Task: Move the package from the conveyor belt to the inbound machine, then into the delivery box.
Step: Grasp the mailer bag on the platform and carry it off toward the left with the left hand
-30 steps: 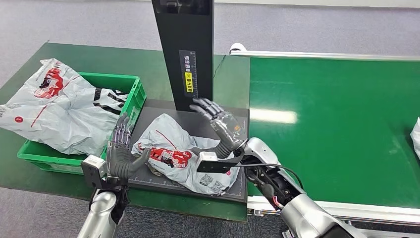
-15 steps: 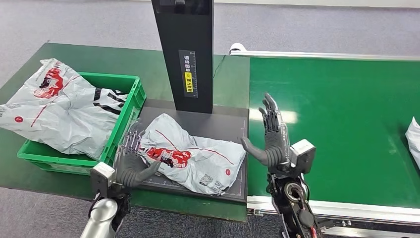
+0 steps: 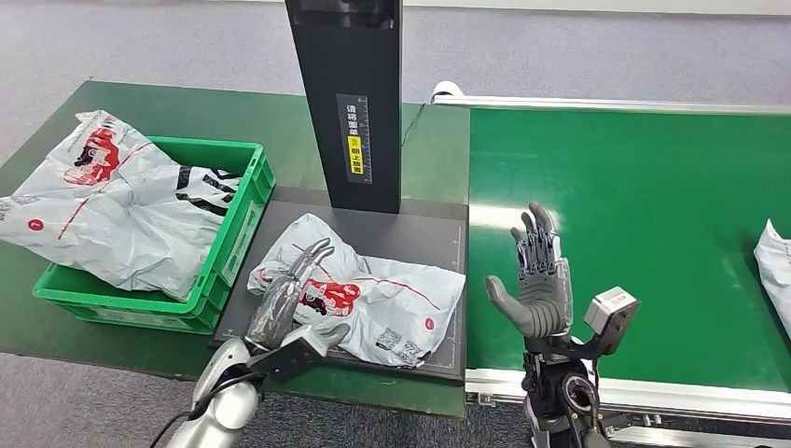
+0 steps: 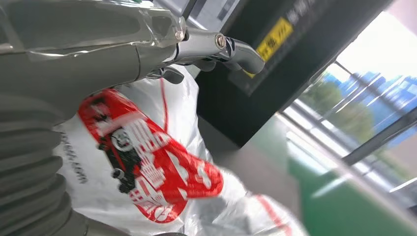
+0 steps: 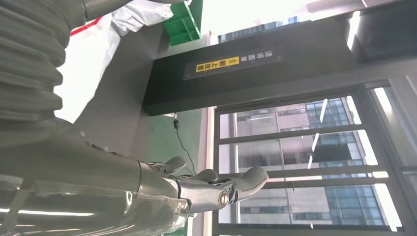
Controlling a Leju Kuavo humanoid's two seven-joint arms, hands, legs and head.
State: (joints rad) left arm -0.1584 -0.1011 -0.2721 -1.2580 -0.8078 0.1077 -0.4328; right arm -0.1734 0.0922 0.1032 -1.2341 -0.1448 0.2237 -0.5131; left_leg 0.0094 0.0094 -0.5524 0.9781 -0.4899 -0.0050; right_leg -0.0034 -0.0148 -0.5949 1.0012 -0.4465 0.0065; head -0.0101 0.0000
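The white package (image 3: 373, 299) with a red logo lies crumpled on the black plate (image 3: 415, 224) of the inbound machine, below its dark post (image 3: 345, 93). My left hand (image 3: 284, 303) stretches low over the package's left end with its fingers extended and nothing gripped. In the left wrist view its fingers (image 4: 216, 46) reach above the package (image 4: 147, 167). My right hand (image 3: 538, 280) stands upright and open over the near left corner of the conveyor belt (image 3: 644, 205), clear of the package. The right wrist view shows that hand (image 5: 196, 189) spread, holding nothing.
The green delivery box (image 3: 250, 201) stands left of the plate and holds large white bags (image 3: 121, 205) that spill over its far rim. Another white package (image 3: 774, 271) lies at the belt's right edge. The post rises close behind the plate.
My right hand has drawn back from over the package to the belt side and turned upright. My left hand has swung right and tipped forward over the package's left end.
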